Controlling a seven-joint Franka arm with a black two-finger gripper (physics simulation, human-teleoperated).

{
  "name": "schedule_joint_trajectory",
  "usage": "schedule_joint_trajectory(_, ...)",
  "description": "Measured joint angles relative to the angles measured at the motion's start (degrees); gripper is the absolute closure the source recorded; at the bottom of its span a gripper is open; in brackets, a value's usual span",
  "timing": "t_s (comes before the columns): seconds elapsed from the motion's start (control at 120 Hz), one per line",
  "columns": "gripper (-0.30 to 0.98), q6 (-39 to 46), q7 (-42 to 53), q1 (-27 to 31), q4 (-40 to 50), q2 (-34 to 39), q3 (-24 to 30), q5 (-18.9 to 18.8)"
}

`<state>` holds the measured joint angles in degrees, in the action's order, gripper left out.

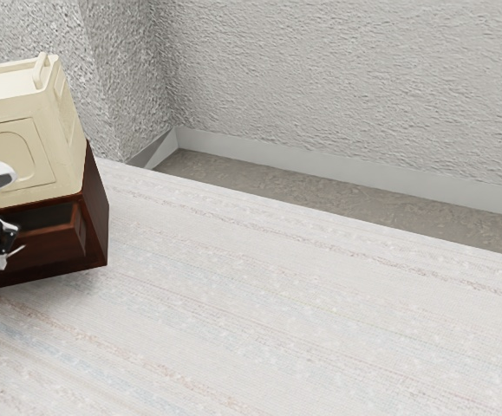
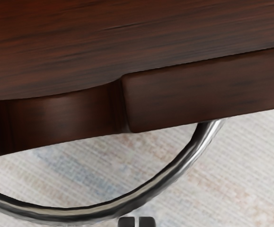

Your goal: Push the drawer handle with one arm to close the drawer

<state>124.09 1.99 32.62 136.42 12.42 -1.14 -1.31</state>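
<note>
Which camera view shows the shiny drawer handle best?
The wrist view, because it's close up: the handle is a big, shiny metal curve beside the brown drawer, though part of it runs past the picture's edge. In the exterior view, it's just tiny, thin bits around the gripper, too small to see its shape well.

Surface noted: table, off-white, finished in a fine woven-looking pattern. Faint streaks of reddish brown and pale blue run across it, roughly parallel to one another. Its far edge is straight, slanting downward toward the exterior view's right. Close up, the wrist view records the same weave with soft blue and rust patches. Directly on the table, at the exterior view's left, stands one dark reddish-brown wooden cabinet, upright.
</note>
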Motion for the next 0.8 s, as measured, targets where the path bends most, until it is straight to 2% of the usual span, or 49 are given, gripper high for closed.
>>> schedule_joint_trajectory(0.8,0.79,0.44,0.36,0.71,-9.42,-8.59,0.17,0.27)
